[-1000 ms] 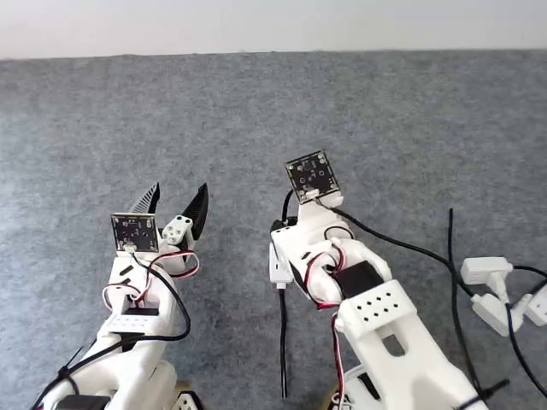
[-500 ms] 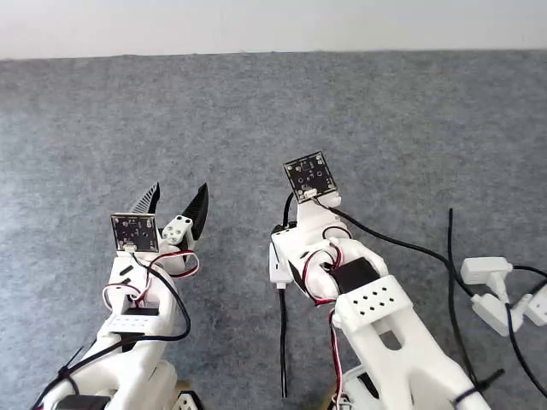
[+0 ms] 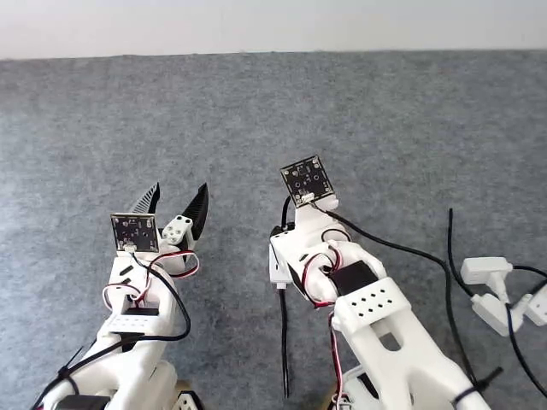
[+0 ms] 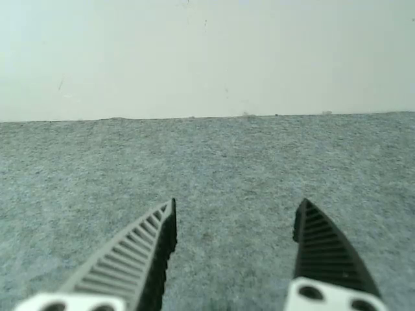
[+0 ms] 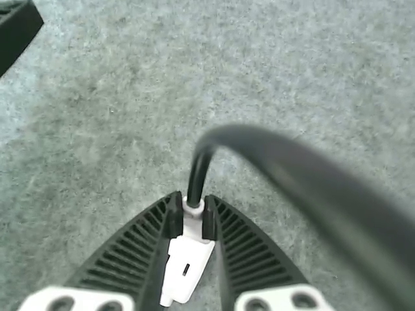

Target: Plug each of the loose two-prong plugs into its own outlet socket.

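Right claw clamps white plug between its tips.

Left arm: stretched straight forward, wrist level. Left gripper: jaws spread wide, nothing between them. Right arm: angled inward toward the left arm, wrist rolled to one side. Right gripper: tilted downward, ribbed fingers closed tight on a white plug.

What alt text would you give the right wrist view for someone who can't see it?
The right gripper is shut on a white plug. A black cord leaves the plug at the fingertips and curves away over grey carpet.
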Robot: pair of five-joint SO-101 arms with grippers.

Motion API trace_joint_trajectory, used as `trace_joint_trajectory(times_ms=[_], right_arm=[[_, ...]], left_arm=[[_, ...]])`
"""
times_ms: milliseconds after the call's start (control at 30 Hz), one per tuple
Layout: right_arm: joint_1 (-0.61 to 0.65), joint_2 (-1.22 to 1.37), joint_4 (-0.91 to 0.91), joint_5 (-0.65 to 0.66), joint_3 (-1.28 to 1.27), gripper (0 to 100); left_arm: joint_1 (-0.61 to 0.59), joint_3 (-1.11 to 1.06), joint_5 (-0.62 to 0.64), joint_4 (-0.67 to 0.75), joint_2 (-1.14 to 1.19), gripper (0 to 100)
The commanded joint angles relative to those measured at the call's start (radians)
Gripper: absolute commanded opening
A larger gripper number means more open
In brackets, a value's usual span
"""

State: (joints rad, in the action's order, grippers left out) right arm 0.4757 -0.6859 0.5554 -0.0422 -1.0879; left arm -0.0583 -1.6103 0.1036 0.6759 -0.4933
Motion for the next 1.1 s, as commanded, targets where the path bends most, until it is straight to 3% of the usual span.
trace_joint_trajectory(times_ms=[0, 567, 1067], right_arm=[[-0.002, 0.002, -0.027, 0.015, 0.009, 0.9], [0.001, 0.147, 0.044, 0.04, 0.051, 0.9], [0.042, 0.222, 0.145, 0.176, 0.072, 0.9]], left_arm=[[-0.002, 0.007, -0.008, 0.026, -0.02, 27], [-0.002, -0.002, -0.008, 0.025, -0.018, 27], [-0.002, -0.005, -0.008, 0.025, -0.018, 27]])
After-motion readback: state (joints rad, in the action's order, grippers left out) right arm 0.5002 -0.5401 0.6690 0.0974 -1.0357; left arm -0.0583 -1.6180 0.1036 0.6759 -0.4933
